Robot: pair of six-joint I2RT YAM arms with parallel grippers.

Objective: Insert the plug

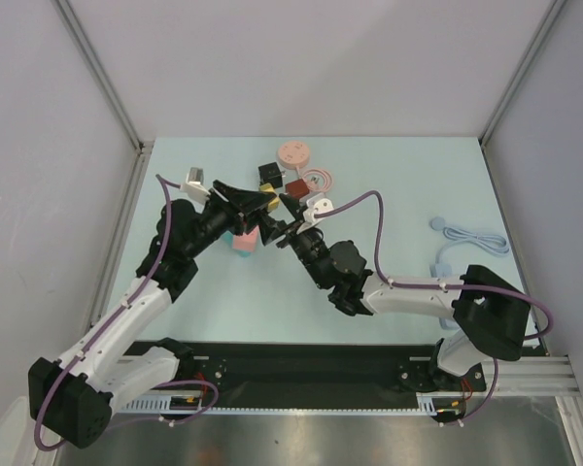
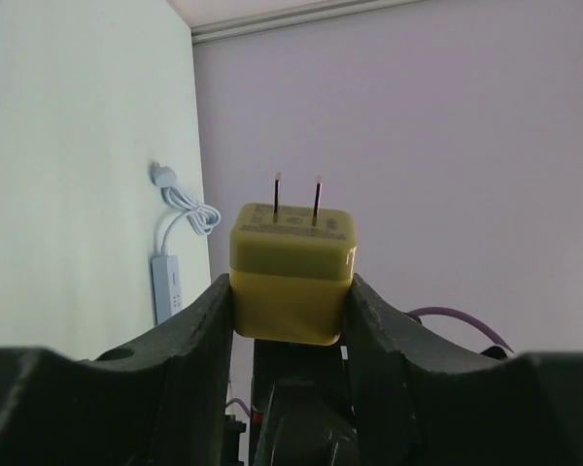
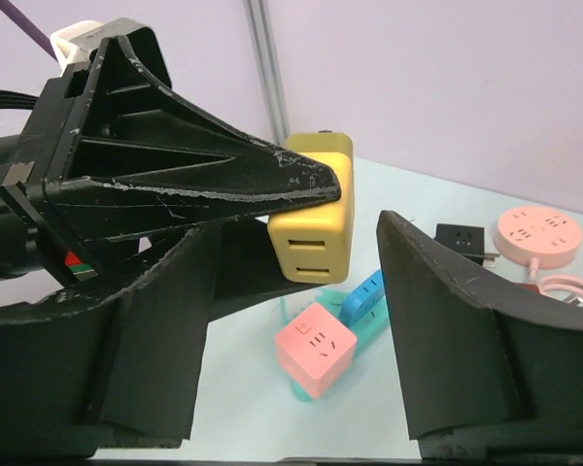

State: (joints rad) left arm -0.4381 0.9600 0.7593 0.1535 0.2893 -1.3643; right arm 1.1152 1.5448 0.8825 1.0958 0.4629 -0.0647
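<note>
Bright even light, soft shadows, near fingers perhaps slightly blurred

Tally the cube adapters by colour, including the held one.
Yellow: 1, the yellow adapter in the left gripper
Pink: 1, the pink cube
Black: 1, the black cube
Dark red: 1, the dark red cube
Total: 4
The white piece is partly hidden, so not counted.

A coiled light blue cable lies well apart from a round pink socket and black cube.
</note>
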